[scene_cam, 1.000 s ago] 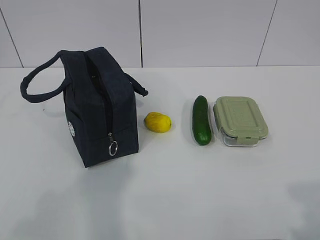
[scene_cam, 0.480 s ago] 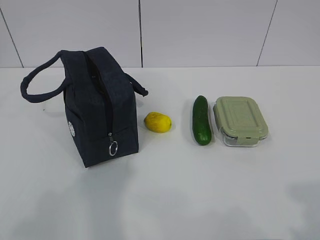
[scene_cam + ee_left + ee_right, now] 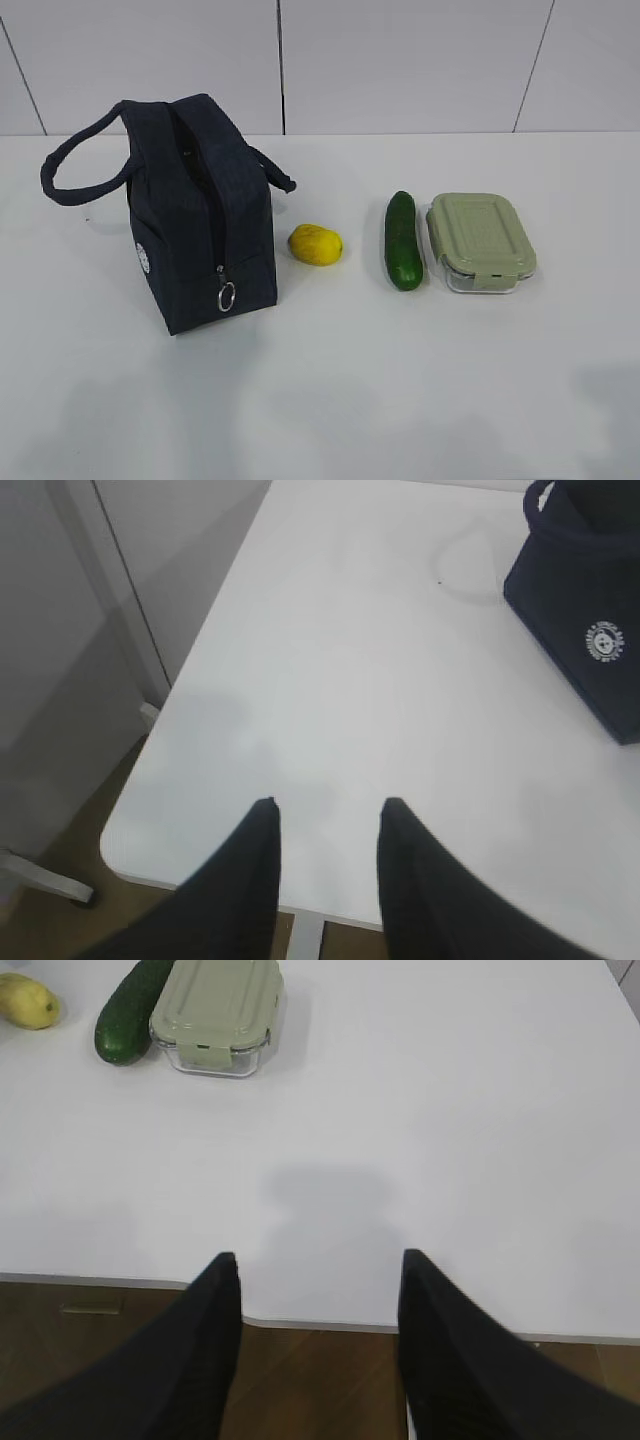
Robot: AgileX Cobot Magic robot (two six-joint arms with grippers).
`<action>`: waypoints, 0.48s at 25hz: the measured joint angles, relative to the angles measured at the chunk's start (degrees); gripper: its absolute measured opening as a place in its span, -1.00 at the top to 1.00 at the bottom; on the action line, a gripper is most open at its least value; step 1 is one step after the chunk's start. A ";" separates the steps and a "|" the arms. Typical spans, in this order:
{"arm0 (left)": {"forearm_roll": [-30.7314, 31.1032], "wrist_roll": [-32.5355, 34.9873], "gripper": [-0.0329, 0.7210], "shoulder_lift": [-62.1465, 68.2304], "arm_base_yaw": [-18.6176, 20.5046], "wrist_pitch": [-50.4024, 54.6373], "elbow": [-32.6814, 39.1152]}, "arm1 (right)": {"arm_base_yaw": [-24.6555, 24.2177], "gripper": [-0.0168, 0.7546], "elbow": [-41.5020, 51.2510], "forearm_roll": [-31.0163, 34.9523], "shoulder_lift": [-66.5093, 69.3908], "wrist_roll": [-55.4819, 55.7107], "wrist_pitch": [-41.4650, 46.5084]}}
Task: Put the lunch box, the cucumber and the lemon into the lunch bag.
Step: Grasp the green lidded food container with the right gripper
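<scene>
Left hand (image 3: pixel 325 805) and right hand (image 3: pixel 318 1257) both spread, empty.

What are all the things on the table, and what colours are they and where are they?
lunch bag: one, dark navy with a small round white logo and a metal ring pull, standing upright on the left of the table.
lemon: one, yellow, lying just right of the bag, not touching it.
cucumber: one, dark green, lying right of the lemon, close beside the lunch box.
lunch box: one, clear with a pale green lid on, furthest right.
table: one, white, under everything.
wall: pale panels behind the table.
left gripper: one, black, open, above the table's near-left corner, holding nothing.
right gripper: one, black, open, above the table's near edge, holding nothing.
</scene>
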 joint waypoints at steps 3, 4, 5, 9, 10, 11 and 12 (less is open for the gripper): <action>0.24 0.00 0.29 0.00 0.00 0.00 0.00 | 0.00 -0.03 0.00 0.00 0.00 0.00 0.00; 0.24 0.00 0.29 0.00 0.00 0.00 0.00 | 0.00 -0.03 0.00 0.00 0.00 0.00 0.00; 0.24 0.00 0.29 0.00 0.00 0.00 0.00 | 0.00 -0.03 0.00 0.00 0.00 0.00 0.00; 0.24 0.00 0.29 0.00 0.00 0.00 0.00 | 0.00 -0.03 -0.75 0.65 0.00 0.00 0.00; 0.24 0.00 0.29 0.00 0.00 0.00 0.00 | 0.00 -0.03 -1.27 1.06 0.00 0.00 0.00; 0.24 0.00 0.29 0.00 0.00 0.00 0.00 | 0.00 -0.03 -1.75 1.77 0.37 0.00 0.00; 0.27 0.00 0.29 0.00 0.00 0.00 0.00 | 0.00 -0.03 -2.26 2.17 1.04 0.00 0.00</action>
